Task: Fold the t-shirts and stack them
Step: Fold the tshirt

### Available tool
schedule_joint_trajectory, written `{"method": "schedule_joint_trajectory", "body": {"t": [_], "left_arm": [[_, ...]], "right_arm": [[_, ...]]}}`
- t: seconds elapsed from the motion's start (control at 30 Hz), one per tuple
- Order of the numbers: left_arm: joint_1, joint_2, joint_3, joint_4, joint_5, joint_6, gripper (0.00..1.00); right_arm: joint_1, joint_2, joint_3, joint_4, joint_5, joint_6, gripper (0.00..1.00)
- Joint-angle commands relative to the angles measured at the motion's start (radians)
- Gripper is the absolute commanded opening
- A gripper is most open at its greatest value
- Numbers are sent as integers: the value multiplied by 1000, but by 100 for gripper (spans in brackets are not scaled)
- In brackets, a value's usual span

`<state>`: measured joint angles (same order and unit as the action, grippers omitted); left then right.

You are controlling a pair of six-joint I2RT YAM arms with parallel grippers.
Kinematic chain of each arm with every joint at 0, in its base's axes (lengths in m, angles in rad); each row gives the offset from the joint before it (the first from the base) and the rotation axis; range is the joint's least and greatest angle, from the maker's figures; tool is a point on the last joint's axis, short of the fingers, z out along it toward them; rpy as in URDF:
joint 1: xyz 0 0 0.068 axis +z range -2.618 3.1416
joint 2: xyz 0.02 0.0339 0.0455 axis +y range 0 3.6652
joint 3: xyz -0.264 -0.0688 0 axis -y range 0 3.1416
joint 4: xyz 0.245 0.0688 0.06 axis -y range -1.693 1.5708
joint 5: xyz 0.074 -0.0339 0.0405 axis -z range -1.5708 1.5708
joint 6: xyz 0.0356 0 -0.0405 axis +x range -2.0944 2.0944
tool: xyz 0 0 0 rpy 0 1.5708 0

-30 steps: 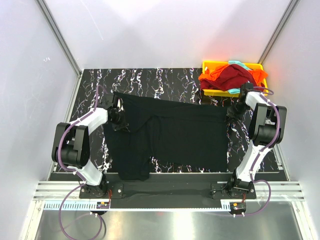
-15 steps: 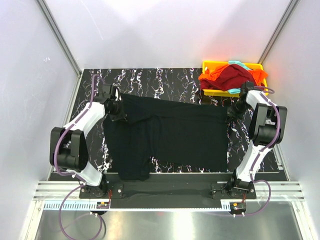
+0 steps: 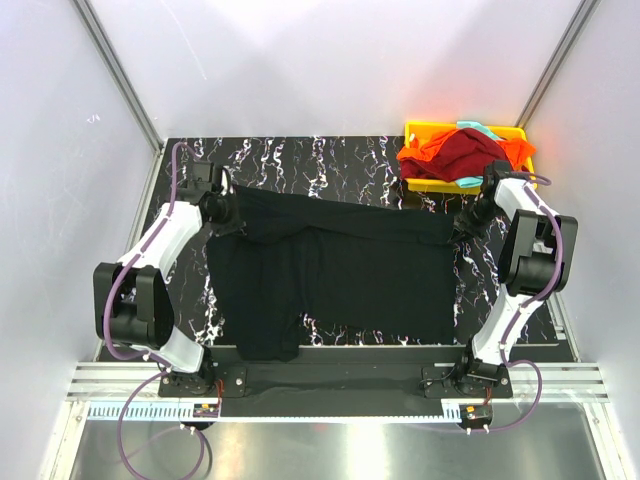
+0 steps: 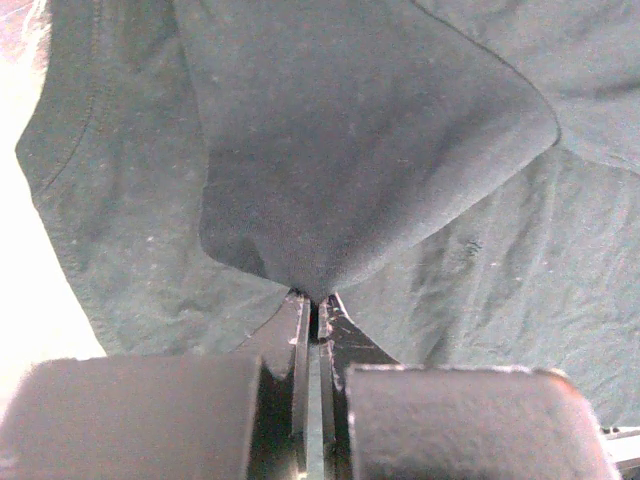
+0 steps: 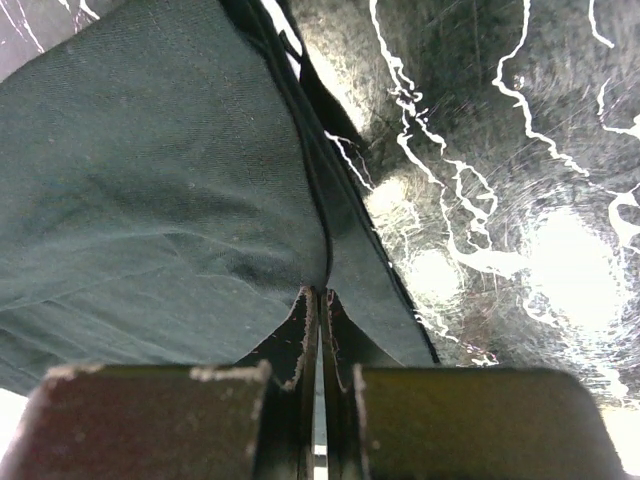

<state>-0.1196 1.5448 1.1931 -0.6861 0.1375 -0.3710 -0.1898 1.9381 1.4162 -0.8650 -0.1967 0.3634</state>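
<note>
Two hands on one black t-shirt

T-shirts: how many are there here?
4: the black t-shirt spread on the table; the dark red t-shirt, orange t-shirt and teal t-shirt piled in the yellow tray. Others may hide underneath.

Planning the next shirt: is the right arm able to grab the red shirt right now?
Likely not yet: the right fingers are shut on the black shirt, though the red shirt lies close by, uncovered.

Black white-veined tabletop, black t-shirt spread flat across its middle, yellow tray at the far right corner
</note>
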Motion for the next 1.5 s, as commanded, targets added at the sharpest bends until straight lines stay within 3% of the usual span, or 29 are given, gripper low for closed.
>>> {"method": "schedule_joint_trajectory", "body": {"t": [0.0, 0.43, 0.93, 1.0, 1.03, 1.2, 1.23, 1.3, 1.47], "left_arm": [[14, -41, 40, -6, -26, 17, 0], [15, -20, 16, -9, 8, 12, 0], [15, -17, -21, -7, 2, 24, 0], [15, -20, -23, -7, 7, 24, 4], [15, -22, -29, -7, 10, 24, 8], [15, -83, -55, -9, -21, 23, 48], [17, -89, -53, -7, -44, 21, 51], [18, -97, -24, -6, -64, 20, 55], [18, -45, 66, 29, -53, 1, 55]], "right_arm": [[-3, -48, 7, -25, -21, 9, 0], [-3, -106, -40, -60, 62, -23, 0], [-3, -68, -49, -51, 89, -30, 1], [-3, -65, -53, -49, 97, -35, 2], [-3, -64, -51, -51, 98, -37, 10], [-3, -119, -46, -26, 114, -20, 35], [-3, -125, -36, -10, 121, -11, 51], [-3, -125, 1, 21, 134, 21, 63], [-2, -76, 67, 144, 118, 46, 69]]}}
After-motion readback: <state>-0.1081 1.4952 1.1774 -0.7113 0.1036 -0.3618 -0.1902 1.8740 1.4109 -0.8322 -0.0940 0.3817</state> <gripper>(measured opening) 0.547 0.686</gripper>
